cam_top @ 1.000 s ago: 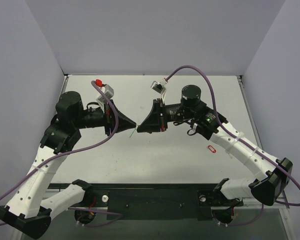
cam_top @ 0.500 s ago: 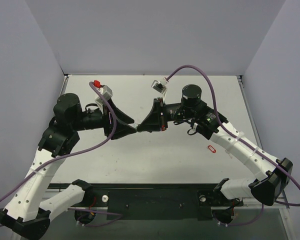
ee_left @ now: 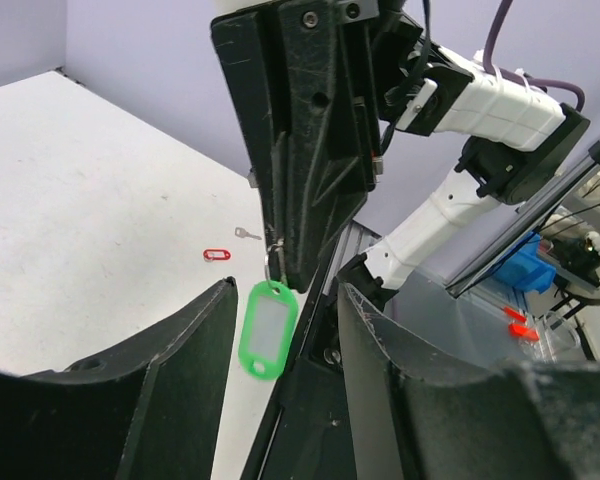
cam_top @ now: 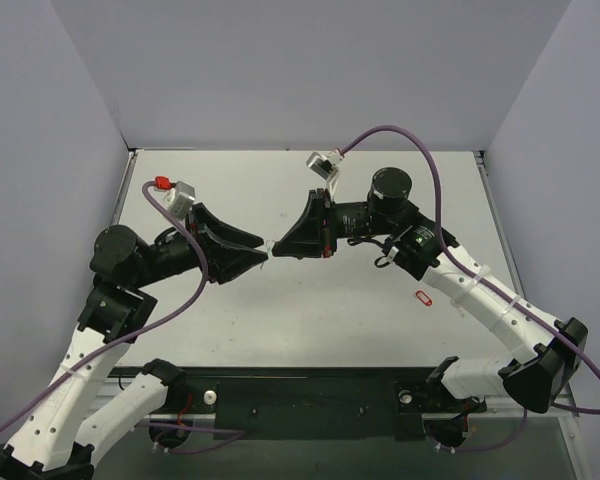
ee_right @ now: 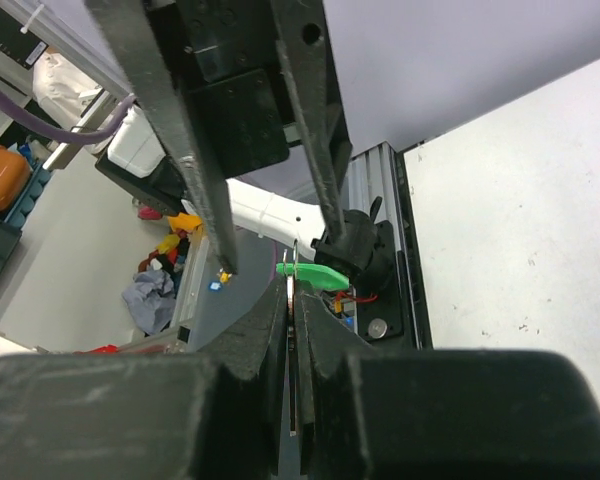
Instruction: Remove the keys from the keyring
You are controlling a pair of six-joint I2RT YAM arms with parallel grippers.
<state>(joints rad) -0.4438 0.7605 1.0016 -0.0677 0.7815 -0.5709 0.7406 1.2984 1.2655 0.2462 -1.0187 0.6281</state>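
Observation:
The keyring, a bright green oval fob (ee_left: 267,328) on a thin metal ring, hangs in the air from the tip of my right gripper (ee_left: 283,278), which is shut on the ring. In the right wrist view a thin metal edge is pinched between the jaws, and the fob (ee_right: 318,272) sticks out just past them. My left gripper (ee_left: 286,290) is open, one finger on each side of the fob without touching it. From above, the two grippers (cam_top: 264,249) (cam_top: 276,245) meet tip to tip. A tiny silver key (ee_left: 246,234) lies on the white table.
A red oval outline piece (cam_top: 424,297) lies on the table near the right forearm, and the key lies beside the same piece (ee_left: 216,254) in the left wrist view. Purple cables loop over both arms. The black mounting rail (cam_top: 310,395) runs along the near edge.
My left gripper has gone from shut to open, and it has turned a little almost on the spot. The right gripper has stayed shut and has barely moved.

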